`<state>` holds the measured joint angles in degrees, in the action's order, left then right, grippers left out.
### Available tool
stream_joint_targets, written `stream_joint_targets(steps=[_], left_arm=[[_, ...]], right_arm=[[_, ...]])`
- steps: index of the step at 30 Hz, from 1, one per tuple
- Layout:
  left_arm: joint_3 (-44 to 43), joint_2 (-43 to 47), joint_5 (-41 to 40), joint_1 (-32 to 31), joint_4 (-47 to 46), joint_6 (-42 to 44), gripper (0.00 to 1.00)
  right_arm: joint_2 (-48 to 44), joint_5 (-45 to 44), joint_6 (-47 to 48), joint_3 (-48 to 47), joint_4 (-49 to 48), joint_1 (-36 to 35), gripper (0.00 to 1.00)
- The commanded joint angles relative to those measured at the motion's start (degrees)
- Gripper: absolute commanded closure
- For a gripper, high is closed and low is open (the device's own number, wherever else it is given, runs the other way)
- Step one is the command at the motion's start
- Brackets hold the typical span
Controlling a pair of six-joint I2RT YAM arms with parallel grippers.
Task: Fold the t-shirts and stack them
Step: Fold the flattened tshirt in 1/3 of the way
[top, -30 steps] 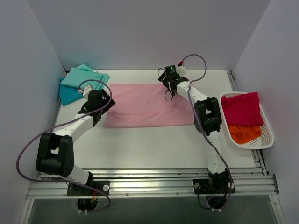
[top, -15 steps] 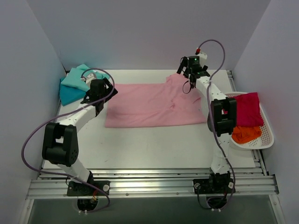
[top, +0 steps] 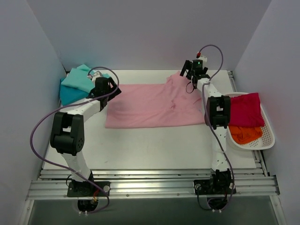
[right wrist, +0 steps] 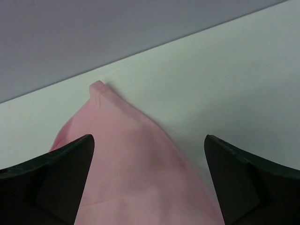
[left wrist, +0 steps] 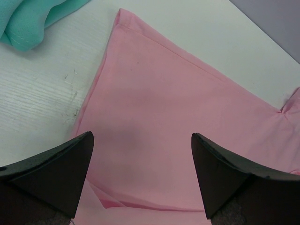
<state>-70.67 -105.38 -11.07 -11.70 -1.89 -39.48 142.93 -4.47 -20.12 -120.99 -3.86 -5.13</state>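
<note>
We see the pink t-shirt (top: 150, 105) spread mid-worktop (top: 150, 145), its far right corner rumpled. The mint shirt (top: 79, 79) lies on the teal shirt (top: 69, 96) at far left; the red shirt (top: 243, 108) and orange shirt (top: 244, 134) fill the basket (top: 269, 136) at right. The left pincer (left wrist: 142, 138), released, hovers over the pink t-shirt's left edge; the right pincer (right wrist: 149, 139), released, hovers over that corner.

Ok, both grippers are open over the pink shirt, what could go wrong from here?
The pink shirt juts out creased at its far right corner, by the open right gripper, so a fold now may come out lopsided. The open left gripper sits close to the mint green shirt; a wide move could drag that pile.
</note>
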Motion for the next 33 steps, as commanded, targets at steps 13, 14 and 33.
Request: stream_joint_targets(steps=[13, 14, 33], left_arm=[[-3.4, -1.8, 2.3, 0.5, -6.0, 0.5, 0.06], [-3.4, -2.1, 2.4, 0.5, -6.2, 0.5, 0.06], [-3.5, -5.4, 4.2, 0.7, -8.9, -0.5, 0.06]], right_arm=[[13.7, 11.3, -7.8, -12.7, -12.9, 2.0, 0.01], [15.0, 12.5, -8.4, -13.2, -13.3, 1.9, 0.01], [18.0, 13.4, -8.5, -16.0, -15.1, -0.8, 0.37]])
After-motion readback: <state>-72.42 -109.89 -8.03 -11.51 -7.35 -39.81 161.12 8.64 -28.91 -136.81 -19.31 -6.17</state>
